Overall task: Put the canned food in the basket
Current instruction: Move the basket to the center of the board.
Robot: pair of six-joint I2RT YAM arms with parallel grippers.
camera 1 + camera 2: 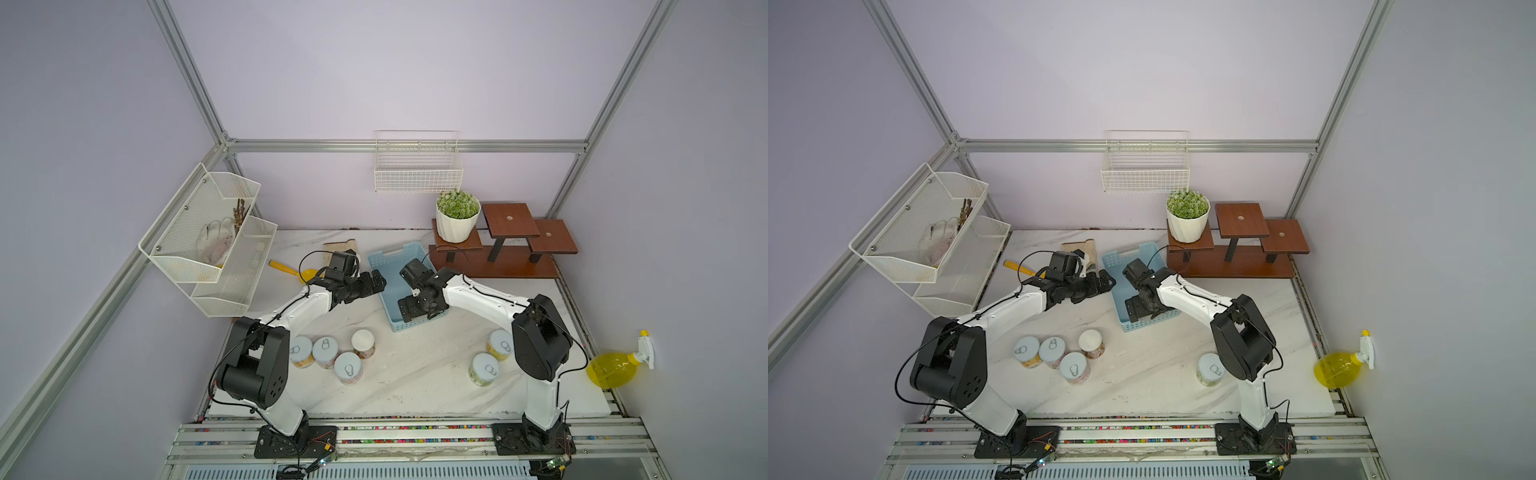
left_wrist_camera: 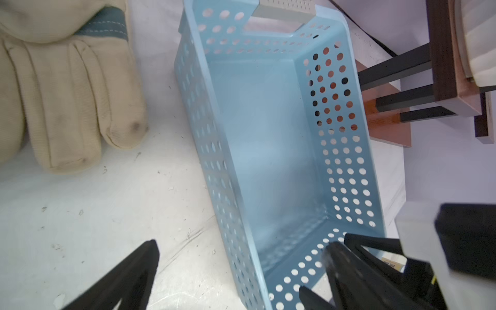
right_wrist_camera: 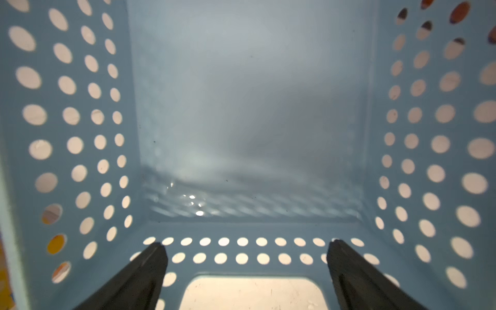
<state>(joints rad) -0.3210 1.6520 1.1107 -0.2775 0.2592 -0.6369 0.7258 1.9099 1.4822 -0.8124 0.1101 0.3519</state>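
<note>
- My left gripper (image 1: 379,284) hangs just beside the light-blue basket (image 1: 392,270), at its left rim.
- My right gripper (image 1: 409,312) sits over its near end.
- Four tins (image 1: 348,368) stand clustered at front left, two tins (image 1: 484,369) at front right.

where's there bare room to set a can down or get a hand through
Bare table between the four-can cluster and the other two cans. The basket floor is bare, but the right gripper hangs in its near end and the left gripper crowds its left wall.
</note>
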